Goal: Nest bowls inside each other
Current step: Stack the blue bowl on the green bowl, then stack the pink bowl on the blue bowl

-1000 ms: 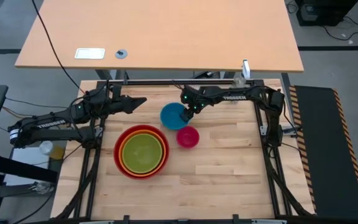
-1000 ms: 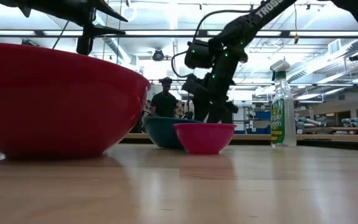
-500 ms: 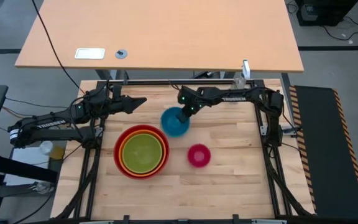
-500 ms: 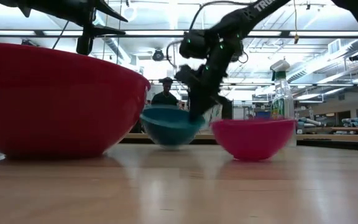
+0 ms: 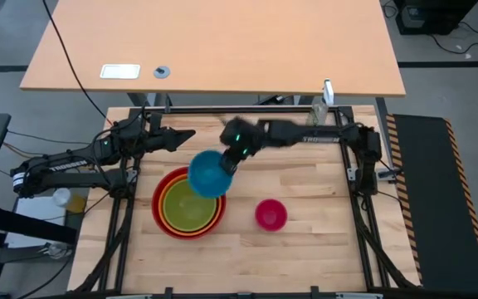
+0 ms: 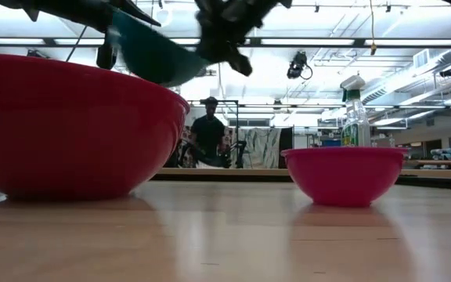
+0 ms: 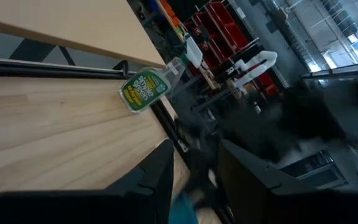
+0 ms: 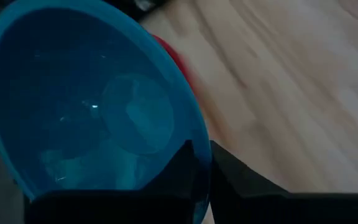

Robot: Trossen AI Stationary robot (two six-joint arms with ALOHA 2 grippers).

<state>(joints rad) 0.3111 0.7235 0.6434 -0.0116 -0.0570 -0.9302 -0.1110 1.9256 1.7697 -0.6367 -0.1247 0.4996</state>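
A blue bowl (image 5: 206, 173) hangs tilted in the air over the far right rim of the big red bowl (image 5: 161, 184). My right gripper (image 5: 229, 158) is shut on it. The red bowl stands on the table and holds an orange bowl and a green bowl (image 5: 189, 203) nested inside. A small pink bowl (image 5: 270, 214) stands on its base on the table to the right of the stack. My left gripper (image 5: 191, 133) waits open, level, above the table's far left, with nothing between its fingers (image 7: 160, 168). My right gripper pinches the blue bowl's rim (image 8: 199, 149) on the side toward the table's right, one finger (image 8: 188, 165) inside the bowl and one (image 8: 235, 174) outside. The fingers slant down from the far right. The bowl is lifted clear and tilted (image 6: 151, 51).
A green spray bottle (image 6: 356, 129) stands at the table's far right edge by a dark rail (image 5: 239, 109). Bare wood lies along the near edge and right of the pink bowl. A person (image 6: 208, 133) stands far off in the room beyond.
My right gripper has risen and swung toward the table's left and near side, carrying the blue bowl from the table up over the red bowl's rim; the bowl has tipped. The pink bowl has slid toward the near right and stopped.
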